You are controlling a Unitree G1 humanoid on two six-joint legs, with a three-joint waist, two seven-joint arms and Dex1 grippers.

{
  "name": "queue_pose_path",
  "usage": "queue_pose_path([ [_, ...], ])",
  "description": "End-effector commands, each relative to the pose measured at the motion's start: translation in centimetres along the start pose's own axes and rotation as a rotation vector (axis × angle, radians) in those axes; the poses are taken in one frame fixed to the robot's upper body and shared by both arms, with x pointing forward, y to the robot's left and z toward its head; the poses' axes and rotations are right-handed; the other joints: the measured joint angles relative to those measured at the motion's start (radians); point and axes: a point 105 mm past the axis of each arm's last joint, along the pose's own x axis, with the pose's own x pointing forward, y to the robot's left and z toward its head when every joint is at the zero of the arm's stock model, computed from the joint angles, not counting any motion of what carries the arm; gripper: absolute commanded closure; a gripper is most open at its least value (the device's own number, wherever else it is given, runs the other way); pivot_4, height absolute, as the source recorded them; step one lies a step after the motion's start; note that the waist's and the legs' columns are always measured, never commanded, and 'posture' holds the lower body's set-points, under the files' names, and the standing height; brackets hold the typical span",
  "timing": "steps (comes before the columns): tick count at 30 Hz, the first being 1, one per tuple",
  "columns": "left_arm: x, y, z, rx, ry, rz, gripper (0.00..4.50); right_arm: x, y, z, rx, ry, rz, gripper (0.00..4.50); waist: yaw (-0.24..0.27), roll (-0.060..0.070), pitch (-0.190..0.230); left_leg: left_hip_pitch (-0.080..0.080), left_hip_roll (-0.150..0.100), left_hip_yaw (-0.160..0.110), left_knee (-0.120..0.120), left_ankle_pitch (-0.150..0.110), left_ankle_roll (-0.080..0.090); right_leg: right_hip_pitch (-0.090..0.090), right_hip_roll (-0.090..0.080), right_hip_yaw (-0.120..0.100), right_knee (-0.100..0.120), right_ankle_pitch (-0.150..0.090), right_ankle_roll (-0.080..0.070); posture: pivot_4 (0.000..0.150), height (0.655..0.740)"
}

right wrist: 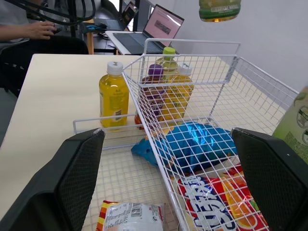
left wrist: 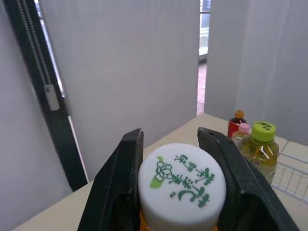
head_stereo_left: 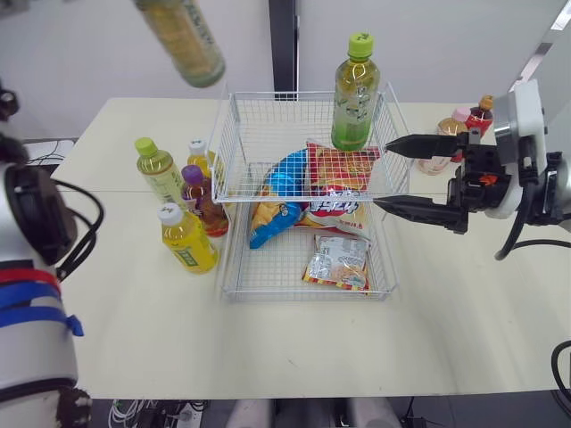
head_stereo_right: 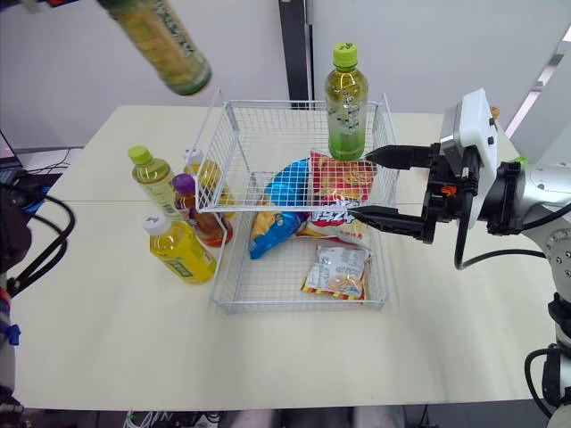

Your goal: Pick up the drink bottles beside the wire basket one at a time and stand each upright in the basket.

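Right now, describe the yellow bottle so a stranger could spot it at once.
Find the white wire basket on the table. Beside it on the robot's left stand bottles, and the yellow bottle is the one nearest the robot. Another yellow bottle stands behind it; its other neighbours are pale green or amber.

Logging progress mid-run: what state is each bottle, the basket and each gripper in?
Held bottle: tilted in the air, cap clamped by the left gripper.
Right gripper: open, empty, beside the right wall of the wire basket.
Green tea bottle: upright in the basket.
Four bottles left of basket: upright on the table.
Two bottles right of basket: upright on table.
Snack bags: lying in basket.
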Motion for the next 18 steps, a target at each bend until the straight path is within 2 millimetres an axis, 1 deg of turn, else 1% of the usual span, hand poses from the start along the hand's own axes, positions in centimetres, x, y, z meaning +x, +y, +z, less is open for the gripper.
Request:
queue_pose_path([
  [1, 1.9, -1.8, 2.2, 0.079, -0.061, -0.074, 3.12, -0.6, 0.2, 1.3, -0.052, -0.024, -0.044, 0.0, 0.0, 0.0, 0.0, 0.0, 0.0, 0.0, 0.0, 0.0, 0.0, 0.0, 0.0, 0.0, 0.0, 0.0, 0.0, 0.15, 0.74],
  [3, 3.8, -2.8, 1.6, 0.061, -0.057, -0.121, 3.12, -0.7, 0.1, 1.3, -0.05, -0.028, -0.068, 0.0, -0.001, 0.0, 0.0, 0.0, 0.0, -0.001, 0.0, 0.0, 0.0, 0.0, 0.0, 0.0, 0.0, 0.0, 0.0, 0.15, 0.74],
  [9, 7.8, -5.1, -0.9, 0.006, -0.032, -0.2, 3.12, -1.2, -0.2, 1.3, -0.055, -0.028, -0.146, 0.0, -0.006, -0.001, 0.0, -0.001, 0.0, -0.002, 0.0, 0.0, 0.0, -0.001, -0.001, 0.001, 0.001, 0.0, 0.0, 0.15, 0.74],
  [14, 9.8, -6.3, -2.9, -0.003, -0.003, -0.223, 3.12, -1.6, -0.8, 1.6, -0.072, -0.045, -0.217, 0.0, -0.01, -0.001, 0.001, -0.001, -0.001, -0.001, 0.0, 0.0, 0.0, -0.003, -0.001, 0.002, 0.001, 0.0, 0.0, 0.15, 0.74],
  [18, 10.8, -7.1, -4.1, -0.019, 0.016, -0.24, 3.12, -1.8, -1.1, 1.9, -0.078, -0.061, -0.244, 0.0, -0.01, -0.001, 0.001, -0.001, -0.001, -0.001, 0.0, 0.0, 0.0, -0.003, -0.001, 0.002, 0.002, 0.0, 0.0, 0.15, 0.74],
])
